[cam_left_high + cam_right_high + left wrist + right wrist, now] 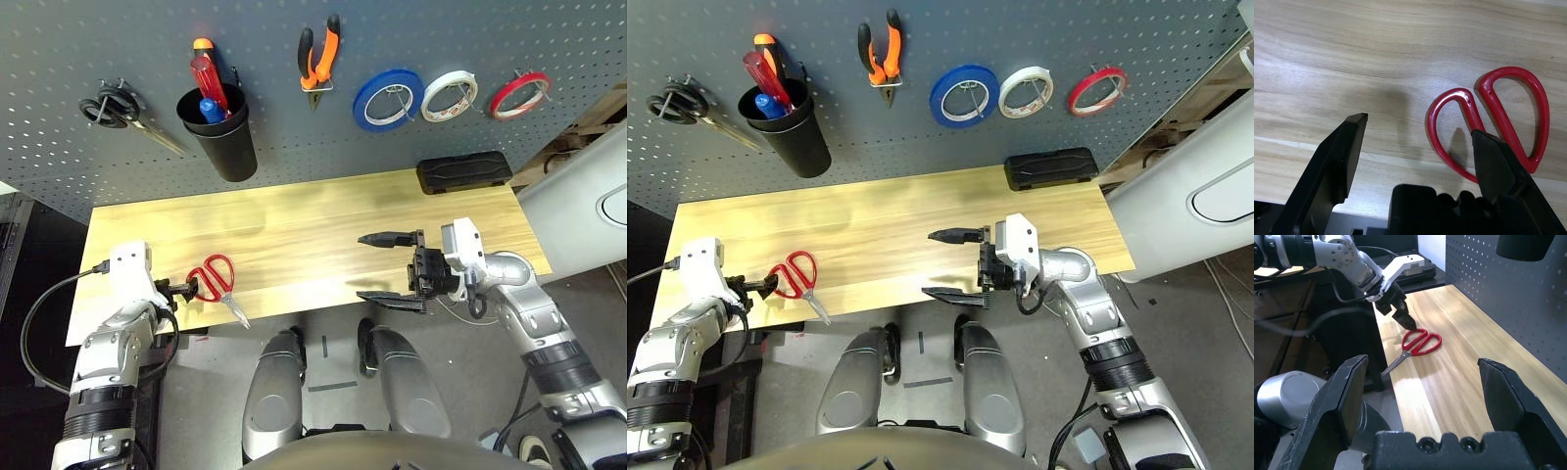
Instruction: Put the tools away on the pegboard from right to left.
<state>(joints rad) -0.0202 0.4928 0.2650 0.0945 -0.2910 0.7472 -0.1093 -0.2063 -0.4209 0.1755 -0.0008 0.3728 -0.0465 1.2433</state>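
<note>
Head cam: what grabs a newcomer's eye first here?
The red-handled scissors lying alone at the wooden table's near-left edge, with the open left gripper right at their handles. Behind, the dark pegboard carries blue, white and red tape rolls, orange-handled pliers and a black cup of screwdrivers.

A workshop or robotics test bench is shown. A dark grey pegboard [294, 127] dotted with a regular grid of holes is mounted as the back wall, well beyond both grippers. On its hooks are hung orange-and-black pliers [319, 57], blue [388, 99], white [450, 96] and red tape rings [520, 94] and black-handled scissors [116, 108]; screwdrivers are stood in a black cup [217, 125]. A light wooden workbench [294, 235] is set below it, under the right gripper [392, 266]. Red-handled scissors [216, 282] are laid at its near edge, just ahead of the left gripper [186, 289]. A black case [463, 171] is placed against the board, beyond the right gripper. Loose cables are seen beside the bench.
</note>
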